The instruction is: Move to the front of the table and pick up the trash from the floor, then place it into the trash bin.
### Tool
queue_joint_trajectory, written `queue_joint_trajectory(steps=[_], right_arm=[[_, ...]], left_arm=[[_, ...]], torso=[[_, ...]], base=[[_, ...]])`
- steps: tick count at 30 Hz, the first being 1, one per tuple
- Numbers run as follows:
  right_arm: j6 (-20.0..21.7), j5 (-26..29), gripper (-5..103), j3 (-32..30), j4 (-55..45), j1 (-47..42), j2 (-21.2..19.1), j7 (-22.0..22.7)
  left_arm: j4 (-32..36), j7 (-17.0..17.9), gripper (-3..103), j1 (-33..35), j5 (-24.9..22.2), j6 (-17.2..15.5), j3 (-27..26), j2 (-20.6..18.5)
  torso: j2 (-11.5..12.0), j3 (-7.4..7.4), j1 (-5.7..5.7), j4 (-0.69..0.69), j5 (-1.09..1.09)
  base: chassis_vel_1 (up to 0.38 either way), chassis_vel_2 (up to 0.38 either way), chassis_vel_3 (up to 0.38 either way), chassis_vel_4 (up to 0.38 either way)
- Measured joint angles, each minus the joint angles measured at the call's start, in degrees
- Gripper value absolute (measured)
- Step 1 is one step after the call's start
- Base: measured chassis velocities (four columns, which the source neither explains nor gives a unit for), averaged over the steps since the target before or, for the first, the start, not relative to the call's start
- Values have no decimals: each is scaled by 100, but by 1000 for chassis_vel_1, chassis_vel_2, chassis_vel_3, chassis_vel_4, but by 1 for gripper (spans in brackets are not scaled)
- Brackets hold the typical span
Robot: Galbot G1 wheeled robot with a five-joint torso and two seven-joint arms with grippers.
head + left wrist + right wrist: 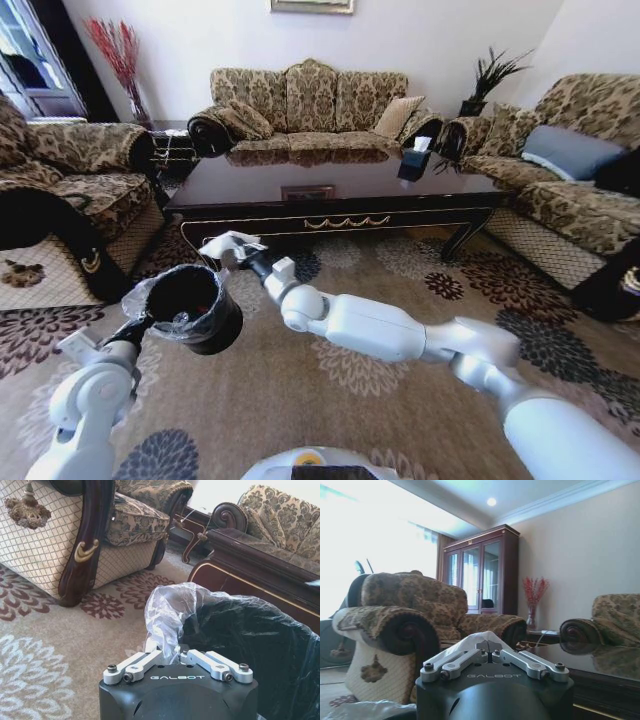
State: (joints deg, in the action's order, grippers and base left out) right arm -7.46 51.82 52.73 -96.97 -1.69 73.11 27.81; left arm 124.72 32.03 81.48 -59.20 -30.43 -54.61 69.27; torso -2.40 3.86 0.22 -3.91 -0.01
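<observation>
The left hand (150,322) grips the trash bin (190,308) aloft by its rim so the right hand (232,250), clenched on a white napkin (228,243), can drop it in.

Black trash bin (197,308), clear liner; white trash (229,244); tan flower-medallion floor (330,400); glossy dark-brown table (330,185).

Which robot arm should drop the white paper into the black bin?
The right arm, probably. Its gripper is shut on the crumpled white napkin, held just above the small round black bin with the clear plastic liner. The left gripper is busy pinching that bin's liner rim, holding it up.
</observation>
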Motion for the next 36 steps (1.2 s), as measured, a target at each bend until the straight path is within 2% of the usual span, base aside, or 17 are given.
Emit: queue_joint_trajectory(steps=[7,14,23,24,27,31,34,36], right_arm=[[6,-139,0,644,28,116,261,2],[-11,-297,0,994,425,106,626,36],[36,-530,-1,1186,601,16,799,254],[73,-590,4,1205,628,-6,825,337],[104,-624,10,1208,632,-24,845,417],[153,-609,31,1206,534,17,809,463],[157,-585,37,1191,474,56,765,460],[158,-565,47,1170,397,88,691,447]], left_arm=[[55,4,3,3,-2,1,-45,21],[155,8,3,34,-45,1,-103,43],[244,10,3,66,-132,1,-170,12],[252,10,3,70,-137,1,-171,8],[253,10,3,77,-140,1,-171,3],[216,9,3,80,-139,1,-164,1],[183,4,3,80,-134,2,-162,1],[134,-1,3,73,-128,12,-162,1]], torso=[[0,0,-1,0,0],[0,0,-1,0,0],[0,0,-1,0,1],[0,0,-1,0,0],[0,0,-1,0,0],[0,0,-1,0,0],[0,0,-1,0,1],[0,0,-1,0,1]], base=[[0,0,0,0],[0,0,0,0],[0,0,0,0],[0,0,0,0],[0,0,0,0],[0,0,0,0],[0,0,0,0],[0,0,0,0]])
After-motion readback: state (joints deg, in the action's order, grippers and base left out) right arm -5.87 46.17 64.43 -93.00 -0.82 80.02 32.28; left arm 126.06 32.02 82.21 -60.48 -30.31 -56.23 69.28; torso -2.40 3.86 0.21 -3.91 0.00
